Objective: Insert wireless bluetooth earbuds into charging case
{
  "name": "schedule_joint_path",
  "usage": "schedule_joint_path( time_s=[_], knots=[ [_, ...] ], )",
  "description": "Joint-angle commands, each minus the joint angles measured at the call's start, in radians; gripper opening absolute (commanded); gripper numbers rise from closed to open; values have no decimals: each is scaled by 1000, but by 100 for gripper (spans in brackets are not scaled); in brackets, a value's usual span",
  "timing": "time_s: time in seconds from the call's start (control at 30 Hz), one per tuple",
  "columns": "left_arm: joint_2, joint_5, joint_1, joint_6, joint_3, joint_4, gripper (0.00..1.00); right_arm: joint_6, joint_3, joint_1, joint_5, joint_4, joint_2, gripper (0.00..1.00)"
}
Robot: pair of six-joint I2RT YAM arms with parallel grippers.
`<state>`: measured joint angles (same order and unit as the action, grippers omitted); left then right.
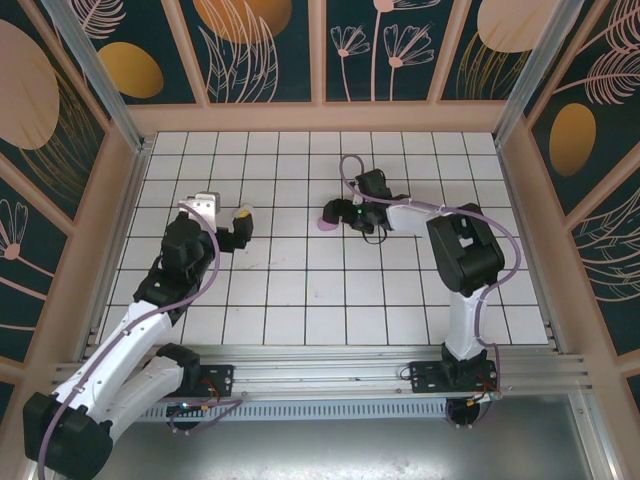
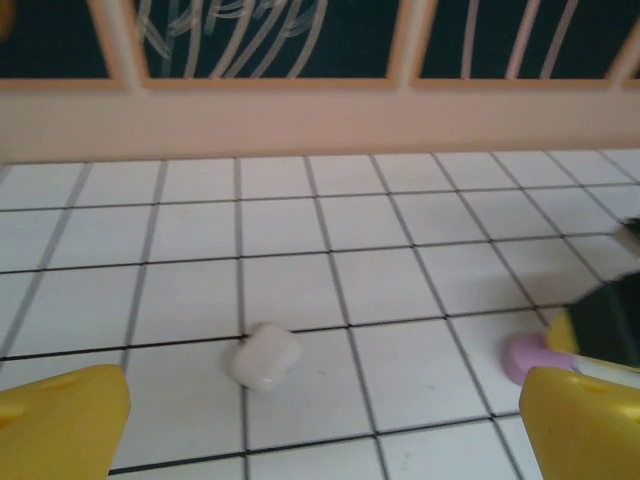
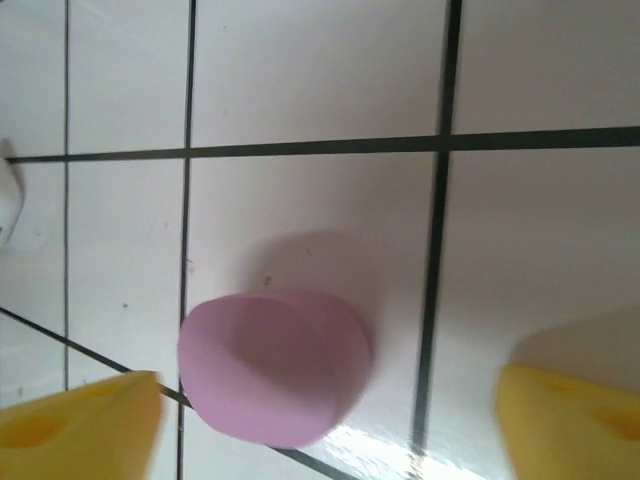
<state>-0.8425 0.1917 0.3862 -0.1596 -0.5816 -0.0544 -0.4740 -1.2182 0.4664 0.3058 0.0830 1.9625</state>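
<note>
A pink-purple rounded charging case (image 3: 272, 365) lies shut on the white tiles, seen as a pink spot (image 1: 327, 226) from above. My right gripper (image 3: 328, 428) hangs low over it, open, one yellow fingertip (image 3: 80, 425) close beside the case and the other well clear of it. My left gripper (image 2: 322, 425) is open with nothing between its fingers and sits further left (image 1: 240, 218). A white rounded case (image 2: 263, 357) rests on the tiles just ahead of it. The pink case (image 2: 528, 355) also lies at the right of the left wrist view. The earbuds are out of view.
The tiled floor (image 1: 300, 290) is boxed in by a peach rail and patterned walls (image 1: 320, 115). The right gripper's dark body (image 2: 612, 318) stands at the right of the left wrist view, above the pink case. A white edge (image 3: 8, 195) shows at the far left of the right wrist view.
</note>
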Motion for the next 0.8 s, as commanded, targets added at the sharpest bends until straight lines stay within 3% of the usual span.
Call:
schedule_joint_path(
  time_s=[0.0,0.17,0.33,0.5,0.63,0.77],
  knots=[
    [-30,192,-3,22,67,-80,99,63,-15,-8,-106,69,-107,99],
    [-152,358,-11,71,139,-223,99,182,51,-9,-303,46,-290,99],
    [-251,374,-78,34,149,-321,98,286,214,-65,-495,-81,-482,99],
    [-277,396,-157,68,207,-485,99,297,388,-266,-435,-194,-649,99],
    [-293,299,-232,27,302,-700,98,235,592,-434,-376,-375,-747,99],
    [-345,227,-243,68,338,-849,98,338,722,-462,-370,-531,-780,99]
  ],
)
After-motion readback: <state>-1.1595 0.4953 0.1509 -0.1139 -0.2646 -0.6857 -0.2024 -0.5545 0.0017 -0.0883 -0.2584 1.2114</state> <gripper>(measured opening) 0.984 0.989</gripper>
